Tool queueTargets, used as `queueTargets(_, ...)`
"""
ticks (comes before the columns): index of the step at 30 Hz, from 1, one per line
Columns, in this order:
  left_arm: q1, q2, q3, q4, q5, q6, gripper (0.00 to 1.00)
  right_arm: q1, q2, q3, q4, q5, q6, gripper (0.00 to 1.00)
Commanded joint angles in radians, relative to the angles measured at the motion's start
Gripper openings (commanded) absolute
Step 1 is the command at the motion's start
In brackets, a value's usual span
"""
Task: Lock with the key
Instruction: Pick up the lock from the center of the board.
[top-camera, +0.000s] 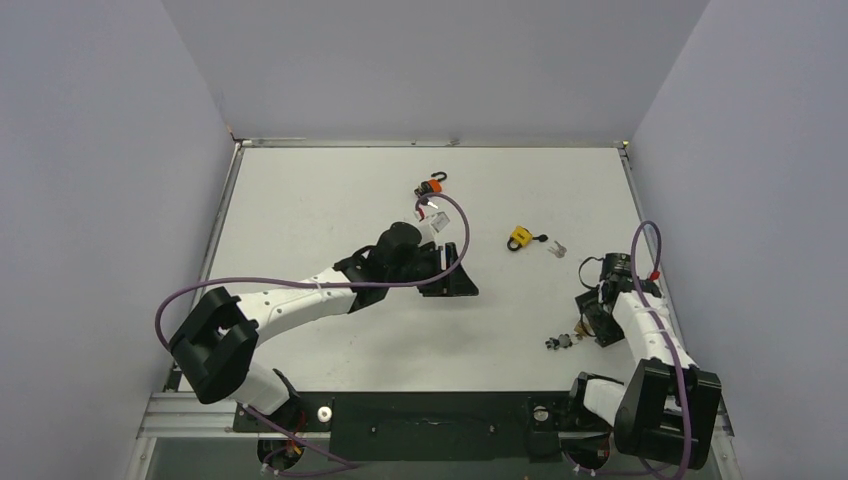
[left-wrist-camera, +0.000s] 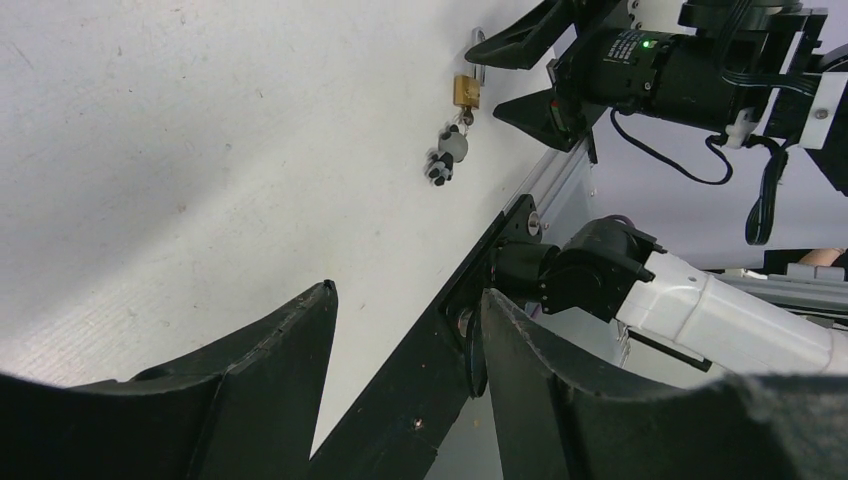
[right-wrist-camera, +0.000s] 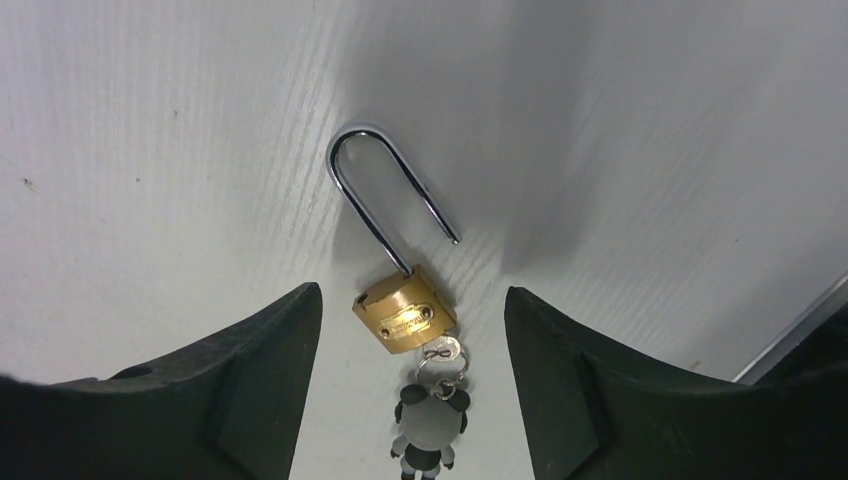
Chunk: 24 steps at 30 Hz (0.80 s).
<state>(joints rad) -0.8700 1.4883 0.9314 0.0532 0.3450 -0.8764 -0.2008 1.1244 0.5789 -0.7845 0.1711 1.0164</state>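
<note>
A small brass padlock (right-wrist-camera: 404, 313) lies flat on the white table with its silver shackle (right-wrist-camera: 385, 195) swung open. A key (right-wrist-camera: 441, 352) sits in its keyhole with a black-and-grey panda charm (right-wrist-camera: 428, 430) on the ring. My right gripper (right-wrist-camera: 410, 300) is open just above the table, and the padlock body lies between its fingers, apart from both. In the top view this lock (top-camera: 575, 337) is at the right gripper (top-camera: 585, 322). My left gripper (top-camera: 458, 273) is open and empty at mid-table. Its wrist view shows the padlock (left-wrist-camera: 466, 90) far off.
A second yellow padlock (top-camera: 518, 238) with a key (top-camera: 556, 249) lies at centre right. An orange-and-black item (top-camera: 430, 187) lies behind the left gripper. The table's near edge rail (left-wrist-camera: 470, 270) runs just below the right arm.
</note>
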Motion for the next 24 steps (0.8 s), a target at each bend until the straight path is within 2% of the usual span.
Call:
queueTargets(1, 0.018, -0.034, -0.013, 0.063, 0.029, 0.029, 0.53, -0.026, -0.005, -0.023, 0.118, -0.016, -0.032, 0.62)
queueTargets(4, 0.031, -0.036, -0.026, 0.070, 0.046, 0.030, 0.53, -0.026, 0.034, -0.025, 0.140, -0.027, -0.048, 0.59)
queueTargets(8, 0.051, -0.036, -0.035, 0.080, 0.064, 0.028, 0.53, -0.003, 0.046, -0.039, 0.180, -0.070, -0.040, 0.34)
queueTargets(18, 0.069, -0.014, -0.039, 0.086, 0.086, 0.022, 0.53, 0.232, 0.096, -0.020, 0.216, -0.061, 0.050, 0.02)
queueTargets(24, 0.071, 0.010, -0.045, 0.088, 0.097, 0.018, 0.53, 0.390, 0.116, 0.020, 0.239, -0.052, 0.078, 0.00)
